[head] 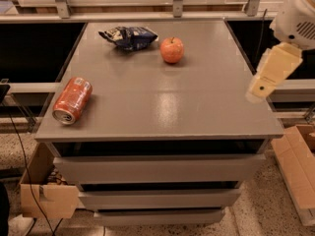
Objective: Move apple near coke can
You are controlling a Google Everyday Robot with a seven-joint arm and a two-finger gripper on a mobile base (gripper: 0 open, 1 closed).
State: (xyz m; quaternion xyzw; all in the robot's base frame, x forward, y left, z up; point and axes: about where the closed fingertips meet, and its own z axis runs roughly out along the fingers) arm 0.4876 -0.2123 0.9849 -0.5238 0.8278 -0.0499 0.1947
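Note:
The orange-red apple (172,50) with a short dark stem stands at the back middle of the grey cabinet top (162,102). The orange-red coke can (72,100) lies on its side near the front left edge, silver top facing the front. My gripper (268,77), a cream part below a white arm housing (298,16), hangs over the table's right edge, well right of the apple and far from the can. It holds nothing that I can see.
A dark blue snack bag (129,36) lies just left of the apple at the back. Drawers are below the top. Cardboard boxes stand on the floor at the left (47,191) and right (295,166). A metal rail (177,4) runs behind.

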